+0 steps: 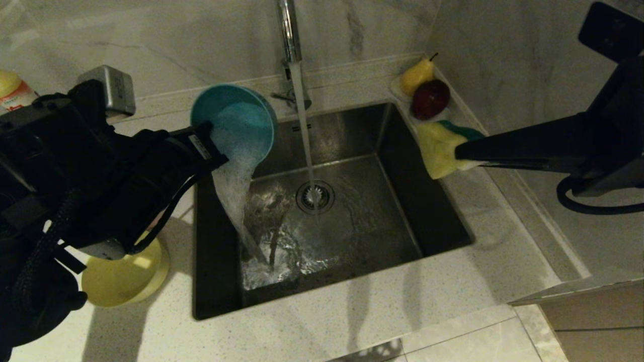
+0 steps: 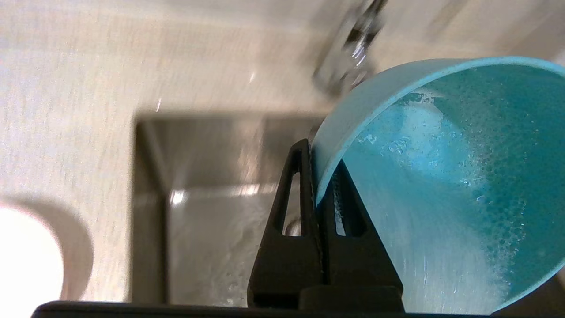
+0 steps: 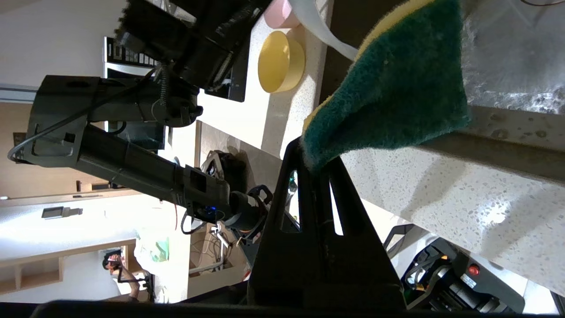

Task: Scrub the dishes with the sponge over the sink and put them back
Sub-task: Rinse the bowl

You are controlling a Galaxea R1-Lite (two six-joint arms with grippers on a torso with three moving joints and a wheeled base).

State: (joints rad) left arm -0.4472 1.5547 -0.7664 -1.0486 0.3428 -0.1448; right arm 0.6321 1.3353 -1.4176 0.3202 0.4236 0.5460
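Note:
My left gripper is shut on the rim of the light blue bowl. The bowl is tipped over the left side of the sink, and foamy water pours from it into the basin. My right gripper hovers at the sink's right edge, shut on a corner of the sponge, green face and yellow body. The yellow bowl stands on the counter left of the sink, partly behind my left arm. A pink bowl shows beside it in the right wrist view.
The faucet runs a thin stream onto the drain strainer. A pear and a dark red apple sit on a small white dish at the sink's back right corner. A bottle stands at the far left.

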